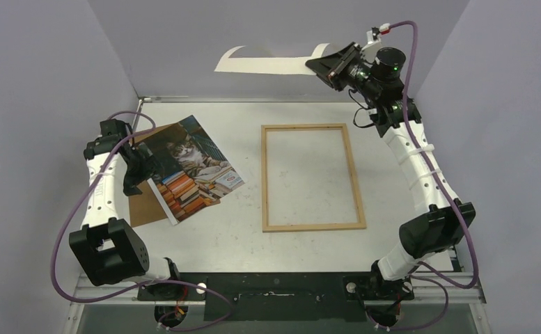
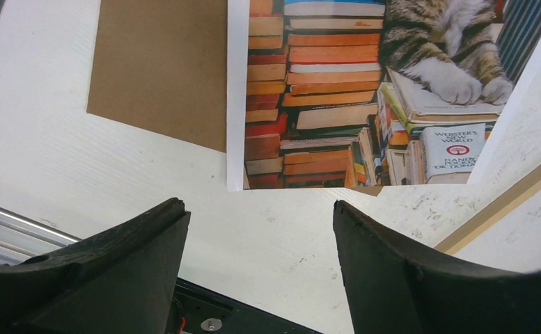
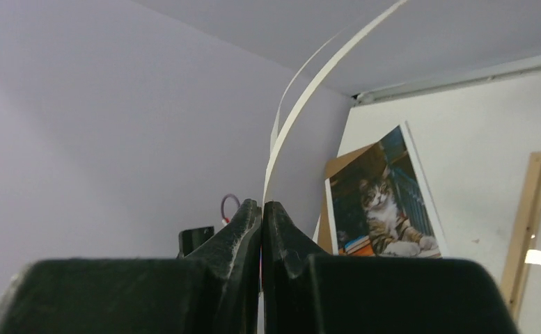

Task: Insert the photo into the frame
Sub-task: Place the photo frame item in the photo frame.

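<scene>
The photo (image 1: 191, 170), printed with a cat and stacked books, lies face up at the left of the table, partly over a brown backing panel (image 1: 145, 205). My left gripper (image 1: 135, 182) hovers open over the photo's left edge, holding nothing. In the left wrist view the photo (image 2: 337, 90) lies just beyond the open gripper (image 2: 260, 209). The light wooden frame (image 1: 264, 177) lies flat at mid-table, with bare table inside it. My right gripper (image 1: 330, 66) is raised at the back right, shut on a thin white sheet (image 1: 267, 64) that curves away from it (image 3: 302, 104).
Grey walls close in the table on the left, back and right. The brown panel (image 2: 163, 69) pokes out past the photo's left side. A strip of the frame (image 2: 504, 202) crosses the left wrist view's right edge. A black mounting bar (image 1: 267, 285) runs along the near edge.
</scene>
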